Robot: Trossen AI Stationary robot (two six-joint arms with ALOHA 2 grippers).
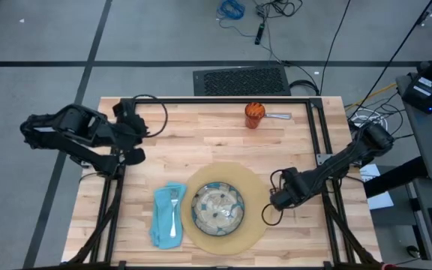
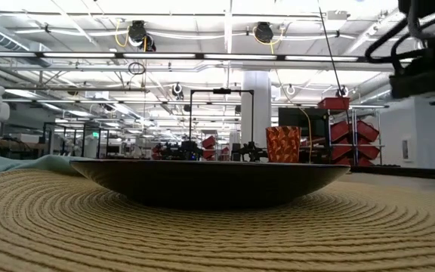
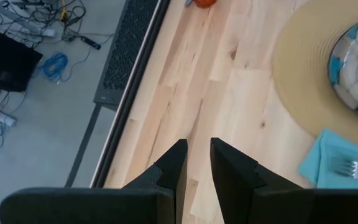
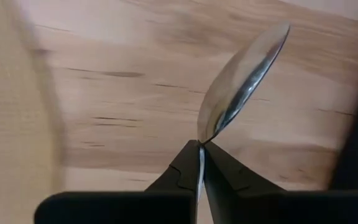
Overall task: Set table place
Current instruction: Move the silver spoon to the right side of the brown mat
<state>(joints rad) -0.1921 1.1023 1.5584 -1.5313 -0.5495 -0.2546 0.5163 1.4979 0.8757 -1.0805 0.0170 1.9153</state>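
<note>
High view first: your right gripper (image 1: pixel 270 202) sits low at the right rim of the round tan woven placemat (image 1: pixel 257 225), and the right wrist view shows why — its dark fingers are pinched together on the thin neck of a polished silver spoon (image 4: pixel 244 78), bowl pointing ahead over the pale butcher-block wooden table (image 4: pixel 123 93), held by the edge so it can probably be laid flat just beside the mat. Your left gripper (image 1: pixel 135 156) waits near the table's left edge, holding nothing, its fingers (image 3: pixel 232 177) nearly together with a narrow gap between them. On the placemat's coiled, ridged weave rests the blue-patterned glazed plate (image 1: pixel 218 208), shallow and glossy. Left of it, partly overlapping the mat's edge, lies the soft teal cloth napkin (image 1: pixel 162 217) with the silver fork (image 1: pixel 174 210) on top, tines toward the far side. At the far edge, well apart, stands the small orange translucent cup (image 1: pixel 254 115), with what looks like a silver utensil (image 1: pixel 278 116) just beside it.
</note>
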